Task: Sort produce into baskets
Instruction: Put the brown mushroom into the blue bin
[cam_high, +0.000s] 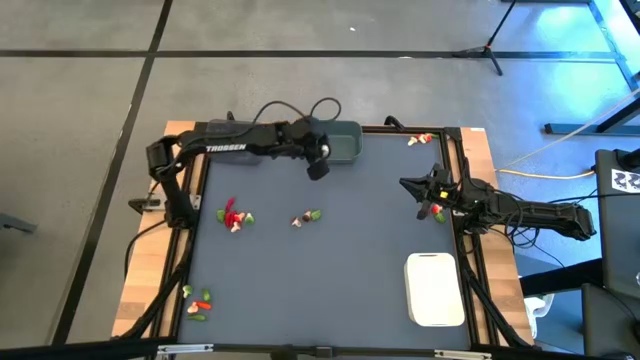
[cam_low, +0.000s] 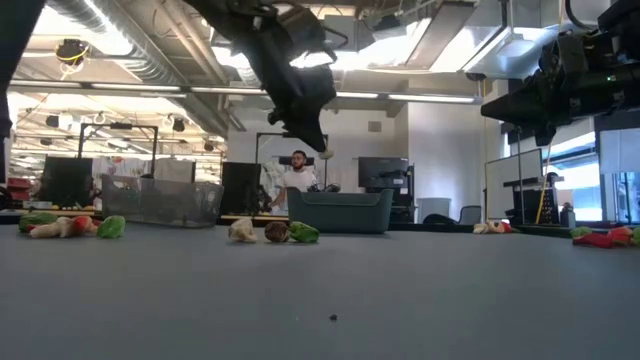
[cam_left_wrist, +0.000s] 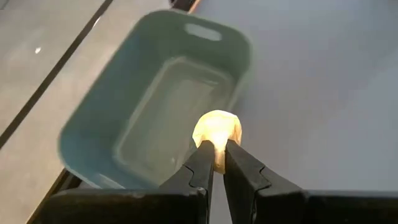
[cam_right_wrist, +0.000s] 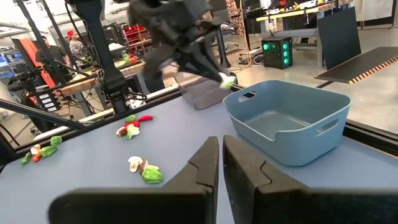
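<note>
Barely started: left pincer (cam_left_wrist: 214, 160) grips a pale piece (cam_left_wrist: 217, 132) over the empty teal bin (cam_high: 345, 146), top centre; right pincer (cam_high: 424, 192) shut, idle; produce clusters (cam_high: 234, 215) scattered on table (cam_high: 340, 270)

I see a small pale yellowish rounded toy piece (cam_left_wrist: 217, 132) held aloft just beside the empty grey-teal rectangular plastic bin (cam_high: 341, 144) at the table's far edge. A white rounded-corner tray (cam_high: 435, 289) sits near right. Tiny red, green and tan pieces (cam_high: 234, 215) lie scattered in clusters.
</note>
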